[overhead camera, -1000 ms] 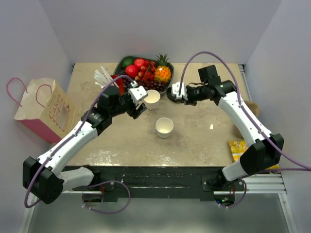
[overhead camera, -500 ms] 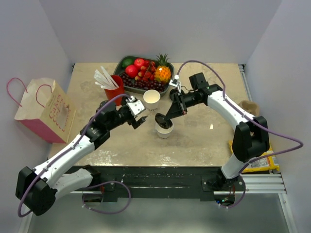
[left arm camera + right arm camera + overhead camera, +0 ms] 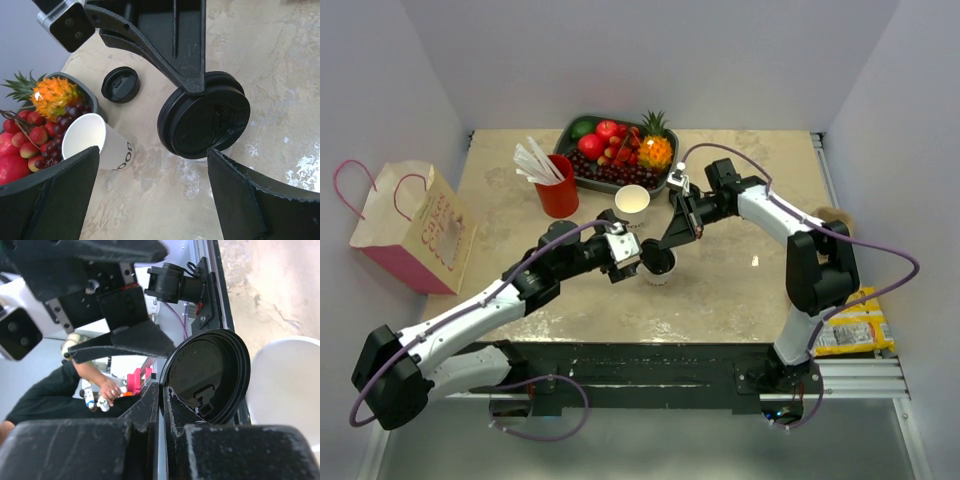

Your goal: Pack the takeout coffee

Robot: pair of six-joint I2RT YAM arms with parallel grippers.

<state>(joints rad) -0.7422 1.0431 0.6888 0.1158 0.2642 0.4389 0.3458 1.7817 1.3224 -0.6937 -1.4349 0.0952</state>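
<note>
We see a bench (image 3: pixel 740 290) with a beige, mottled, stone-like top, paler and worn in patches near its near edge, closed in by plain pale walls on the left, far and right sides. Near the middle of it stands the takeout coffee cup (image 3: pixel 660 272), a small white paper cup. Its black lid (image 3: pixel 205 122) is held tilted in the air above the rim, not seated flat. The right gripper (image 3: pixel 663 243) reaches in from the far right with its jaws closed on the edge of that lid. The left gripper (image 3: pixel 632 258) comes in high from the near left, just beside the cup on its left. Its jaws are spread wide and grip nothing, and in the left wrist view the lid lies ahead of the gap between them. The finger on the left of that view is clear of the cup, but we cannot tell whether the other one touches it. Just beyond the cup stands a lidless white cup (image 3: pixel 633 203), and a second black lid (image 3: pixel 120 84) lies flat on the bench near it. At the far side a dark fruit tray (image 3: pixel 576 128) holds grapes, apples and a small pineapple, with a red cup of white straws (image 3: pixel 558 192) just to its left. A pink paper bag (image 3: pixel 408 225) stands off the left edge of the bench, and a yellow packet (image 3: pixel 855 325) lies at the near right edge. In the right wrist view, a person in a dark top (image 3: pixel 55 400) shows beyond the arms.
</note>
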